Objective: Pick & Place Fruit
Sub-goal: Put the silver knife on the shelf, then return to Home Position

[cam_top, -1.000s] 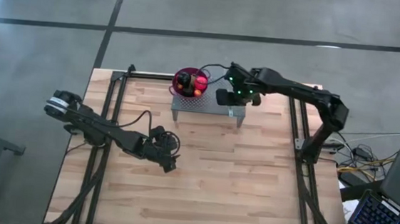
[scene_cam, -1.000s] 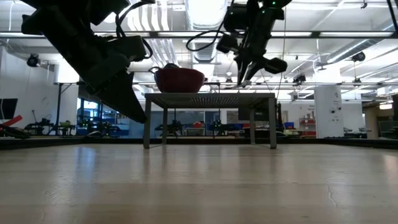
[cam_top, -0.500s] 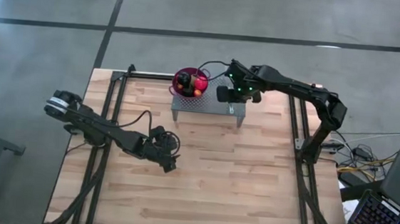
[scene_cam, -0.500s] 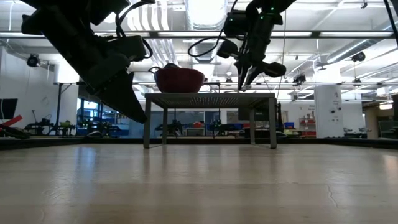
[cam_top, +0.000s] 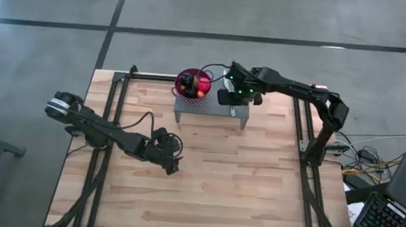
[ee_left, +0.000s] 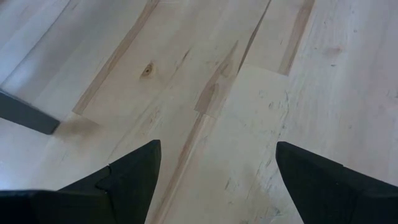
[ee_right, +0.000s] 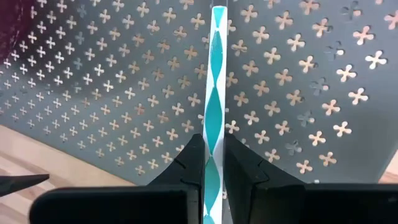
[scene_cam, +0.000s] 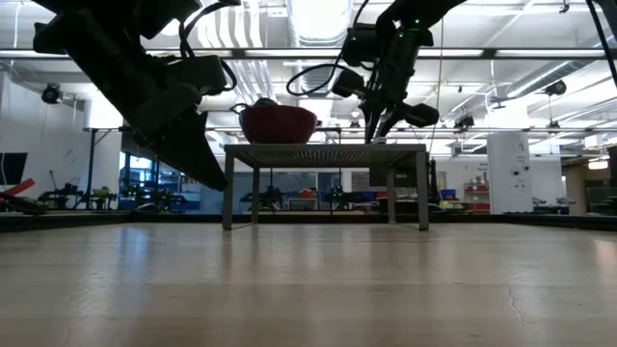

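The purple colander bowl [cam_top: 192,81] stands on the left end of a grey perforated stand [cam_top: 211,107] at the table's far edge. Fruit [cam_top: 201,85] lies in it: red, orange and dark pieces. The bowl [scene_cam: 278,122] also shows in the low view. My right gripper [cam_top: 223,97] hangs over the stand just right of the bowl and is shut on a slim teal-and-white striped stick [ee_right: 213,87]. My left gripper [cam_top: 173,166] waits open over bare wood near the table's middle, and the left wrist view shows nothing between its fingers [ee_left: 130,171]. My right gripper [ee_right: 211,146] pinches the striped stick [ee_right: 211,158] between its two fingers. The stick lies along the fingers and runs out past their tips over the stand's perforated top. In the low view the fingers [scene_cam: 378,118] point down from above. Whether the stick's far end touches the stand, I cannot tell.
The stand [scene_cam: 326,151] is a low table on legs, with open room beneath it. Black frame rails [cam_top: 108,113] run along the table's left and right sides. The near half of the wooden table [cam_top: 218,194] is bare. A laptop [cam_top: 399,209] sits off the right edge.
My right gripper has dipped a little, staying over the stand with the stick still held. My left arm has kept still.
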